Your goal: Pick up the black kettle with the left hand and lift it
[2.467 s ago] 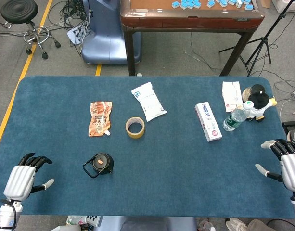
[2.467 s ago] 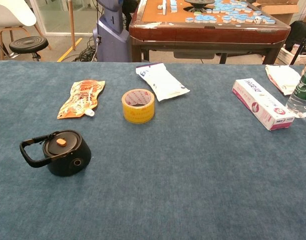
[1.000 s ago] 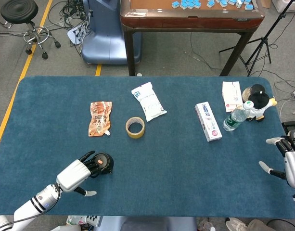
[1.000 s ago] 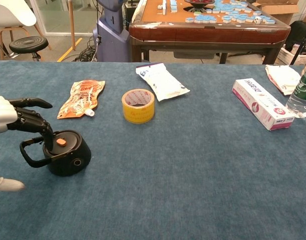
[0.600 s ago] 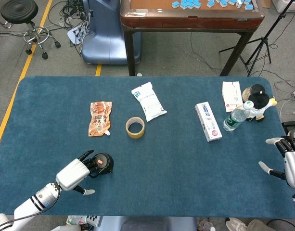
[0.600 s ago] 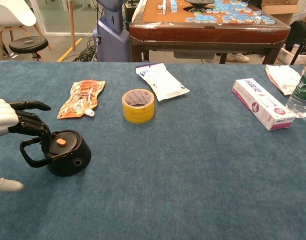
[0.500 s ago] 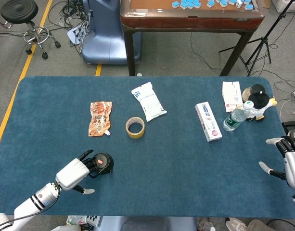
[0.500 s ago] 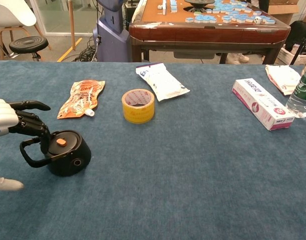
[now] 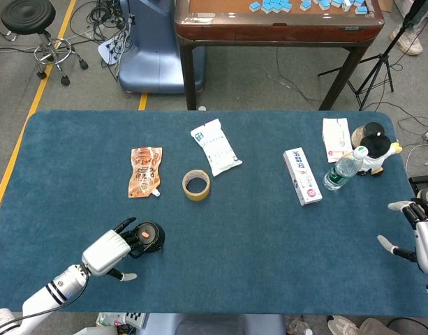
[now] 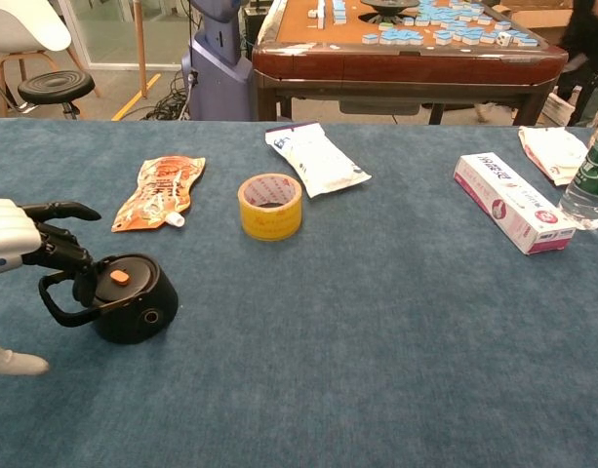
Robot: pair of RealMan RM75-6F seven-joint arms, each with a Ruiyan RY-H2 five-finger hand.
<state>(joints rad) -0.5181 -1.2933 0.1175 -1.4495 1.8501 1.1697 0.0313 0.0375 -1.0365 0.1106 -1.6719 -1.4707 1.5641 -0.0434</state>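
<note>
Blue felt covers the table (image 9: pixel 269 230), with a wooden games table and cables on the floor behind it.

At the near left corner, the left hand (image 9: pixel 107 250) reaches over the handle (image 10: pixel 57 292) of the kettle (image 10: pixel 128 297). Its dark fingers (image 10: pixel 55 249) curl down around the top of the loop while the thumb (image 10: pixel 16 363) juts out low and apart, near the table. Whether the fingers already bear on the handle cannot be told; nothing is lifted, and the kettle stands flat on the felt. I judge the hand to be placed this way so the fingers can hook under the loop and carry the weight from above, keeping the pot level.

Beyond the kettle lie an orange pouch (image 9: pixel 144 171), a tape roll (image 9: pixel 196 184) and a white packet (image 9: pixel 215 146), all well apart from it, so a straight lift should meet nothing.

Further right sit a box (image 9: pixel 301 176) and a bottle (image 9: pixel 343 169). The right hand (image 9: pixel 422 241) rests at the far right edge, fingers spread, holding nothing, out of the way.
</note>
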